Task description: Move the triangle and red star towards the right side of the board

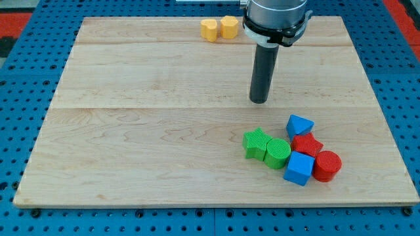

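Above the middle of the wooden board (164,131), a little toward the view's right, my tip (258,101) rests at the end of the straight dark rod, touching no block and pushing nothing. No brand, label or writing can be read anywhere on the rod, the blocks or the board.

Below my tip and toward the view's right lies a tight cluster of blocks. The blue triangle (299,124) sits at the cluster's top, near my tip but clearly apart from it. Just below the triangle, touching it, is the red star (306,144). Beneath the star lie a blue cube (299,168) and, at the view's right of the cube, a red cylinder (327,165), both pressed against the star. At the view's left of the cluster, a green star (256,143) touches a green cylinder (277,153), which meets the blue cube.

Well apart, at the view's top edge of the board, two yellow blocks sit side by side: a yellow heart-shaped block (209,30) and a yellow hexagon-like block (229,27).
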You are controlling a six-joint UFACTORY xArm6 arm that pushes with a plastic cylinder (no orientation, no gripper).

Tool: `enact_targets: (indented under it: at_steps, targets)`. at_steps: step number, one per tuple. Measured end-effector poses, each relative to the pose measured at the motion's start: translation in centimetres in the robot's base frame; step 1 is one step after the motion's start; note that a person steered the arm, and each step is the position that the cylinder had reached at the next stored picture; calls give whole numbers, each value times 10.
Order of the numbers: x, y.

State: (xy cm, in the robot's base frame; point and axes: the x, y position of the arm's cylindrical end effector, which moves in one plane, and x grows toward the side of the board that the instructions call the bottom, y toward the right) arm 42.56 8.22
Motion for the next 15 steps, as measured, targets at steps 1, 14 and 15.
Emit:
enact_targets:
  at_steps: [1,14,15]
  targets:
    - [0,0]
    - [69,14]
    - [54,30]
